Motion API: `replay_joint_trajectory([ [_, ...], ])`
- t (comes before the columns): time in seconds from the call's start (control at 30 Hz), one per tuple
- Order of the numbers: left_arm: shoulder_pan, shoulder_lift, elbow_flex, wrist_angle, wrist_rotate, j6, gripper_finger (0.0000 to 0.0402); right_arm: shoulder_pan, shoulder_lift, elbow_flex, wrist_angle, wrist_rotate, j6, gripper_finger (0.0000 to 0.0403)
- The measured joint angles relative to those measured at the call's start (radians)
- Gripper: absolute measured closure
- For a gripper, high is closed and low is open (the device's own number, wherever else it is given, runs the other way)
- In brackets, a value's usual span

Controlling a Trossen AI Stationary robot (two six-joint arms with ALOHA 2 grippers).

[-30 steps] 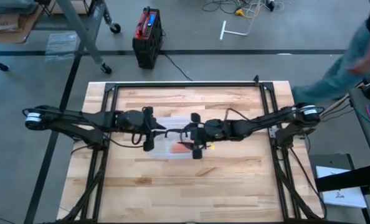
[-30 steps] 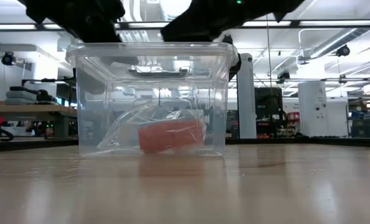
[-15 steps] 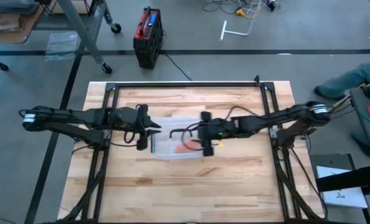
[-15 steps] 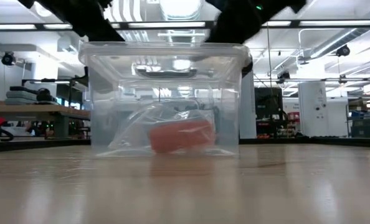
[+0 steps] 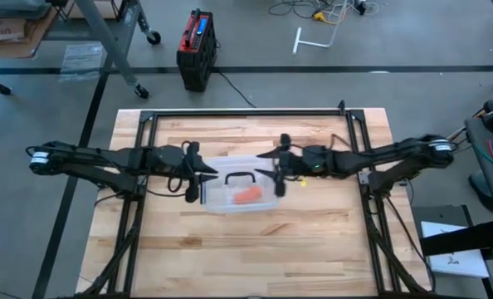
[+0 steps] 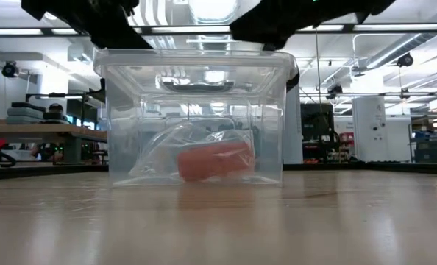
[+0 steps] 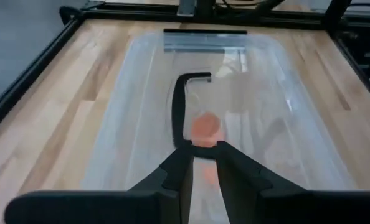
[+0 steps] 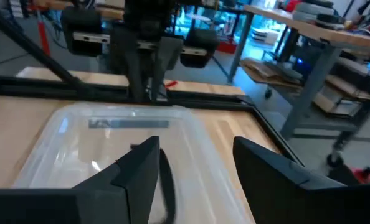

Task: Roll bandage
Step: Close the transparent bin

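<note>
The box (image 6: pixel 196 118) is clear, glossy plastic with a matt black plastic handle (image 7: pixel 180 109) on its lid. Inside the box, crumpled shiny film (image 6: pixel 163 151) wraps the soft orange cloth bandage (image 6: pixel 212 160). Under the box, the surface (image 5: pixel 313 241) is smooth, pale, varnished wood.

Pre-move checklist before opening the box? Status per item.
1. Lid on the clear box: closed, black handle lying flat. ok
2. Bandage inside the box, within the crumpled plastic wrapper: located. ok
3. Left claw at the near end of the handle, fingers narrow: whether it actually grips the handle, cannot tell.
4. Right claw open above the box's other end, holding nothing. ok
5. Box flat on the table, not tilted. ok
6. Bandage reachable for rolling: not ok, lid and wrapper in the way.
</note>
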Motion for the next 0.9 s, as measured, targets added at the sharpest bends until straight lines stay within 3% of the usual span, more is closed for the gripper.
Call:
replay_joint_trajectory([
  [0.1,0.0,-0.008,0.051,-0.054,0.0,-0.038,0.0336,0.0,0.097,0.039,0.053,-0.027,0.003,0.0204],
  [0.17,0.0,-0.017,0.085,-0.178,0.0,-0.073,0.033,-0.001,0.177,0.1,0.098,-0.055,0.002,0.0204],
  [0.33,-0.001,-0.01,0.159,-0.482,0.0,-0.265,0.031,-0.004,0.312,0.209,0.014,-0.079,0.01,0.0204],
  [0.43,-0.007,-0.012,0.169,-0.55,0.006,-0.382,0.0298,-0.021,0.335,0.238,-0.013,-0.085,0.035,0.0204],
  [0.63,-0.017,-0.005,0.132,-0.623,0.044,-0.462,0.0278,-0.043,0.277,0.208,-0.207,-0.106,0.041,0.0204],
  [0.9,-0.017,0.008,0.101,-0.577,0.043,-0.384,0.0267,-0.044,0.1,0.117,-0.392,-0.102,0.028,0.0204],
])
